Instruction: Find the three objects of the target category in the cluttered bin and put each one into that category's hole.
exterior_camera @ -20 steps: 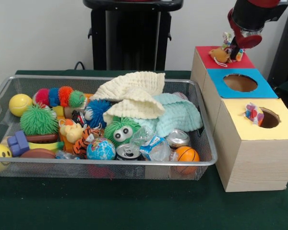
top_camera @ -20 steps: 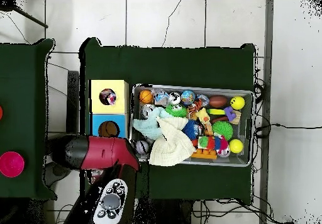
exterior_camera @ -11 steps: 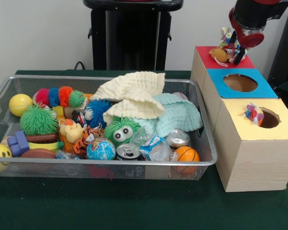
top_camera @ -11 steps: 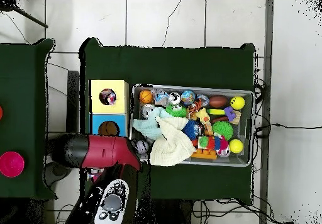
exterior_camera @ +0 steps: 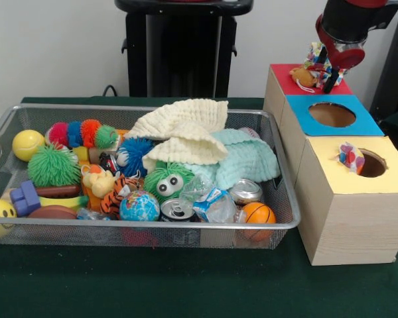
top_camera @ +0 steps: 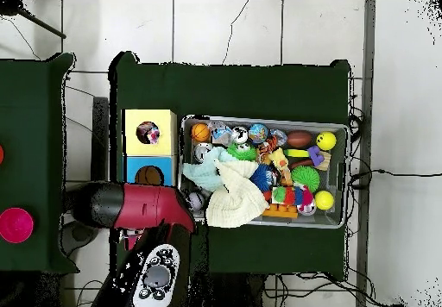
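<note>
Pincer hangs over the red-topped box at the far end of the row of three boxes, with a multicoloured knotted toy pressed against it; whether its jaws grip that toy or stand apart from it, I cannot tell. A small tan stuffed animal lies on the red top just beside the pincer. Next in the row comes the blue-topped box, its round hole showing brown inside, and nearest the camera the yellow-topped box, where a small colourful toy sits at the rim of the hole.

On the green table beside the boxes stands the wire bin, piled with clutter: a cream knitted cloth over a mint one, a green fuzzy toy with big eyes, a globe ball, a small basketball, crushed cans, a tiger figure, a spiky green ball and a yellow ball.

From overhead, the red arm covers the red box.
</note>
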Tool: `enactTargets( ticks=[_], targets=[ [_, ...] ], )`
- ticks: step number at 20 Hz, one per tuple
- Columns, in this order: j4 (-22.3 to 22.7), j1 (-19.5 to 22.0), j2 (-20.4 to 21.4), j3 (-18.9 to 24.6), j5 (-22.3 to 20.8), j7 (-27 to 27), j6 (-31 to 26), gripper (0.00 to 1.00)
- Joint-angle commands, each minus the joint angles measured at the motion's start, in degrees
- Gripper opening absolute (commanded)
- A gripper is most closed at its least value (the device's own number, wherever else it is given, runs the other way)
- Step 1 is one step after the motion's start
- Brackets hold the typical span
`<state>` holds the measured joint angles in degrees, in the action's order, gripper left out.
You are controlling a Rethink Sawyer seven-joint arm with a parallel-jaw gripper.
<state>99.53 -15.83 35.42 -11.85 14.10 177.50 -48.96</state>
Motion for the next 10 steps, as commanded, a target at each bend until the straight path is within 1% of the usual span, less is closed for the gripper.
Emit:
enactTargets(
  ticks=[1, 3, 5, 7, 10],
  targets=[
    [-1.25, 2.38, -1.69, 3.17, -1.48, 0.12, 9.81, 1.0],
    [0.16, 3.03, -0.99, 4.05, -0.61, -0.43, 10.86, 1.0],
    [0.82, 3.15, -0.06, 4.09, -0.68, -0.86, 10.7, 1.0],
    [2.49, 3.29, 2.21, 4.13, -0.53, -1.48, 10.7, 1.0],
    [4.45, 3.1, 7.3, 3.48, -0.89, -2.71, 7.56, 1.0]
  ],
)
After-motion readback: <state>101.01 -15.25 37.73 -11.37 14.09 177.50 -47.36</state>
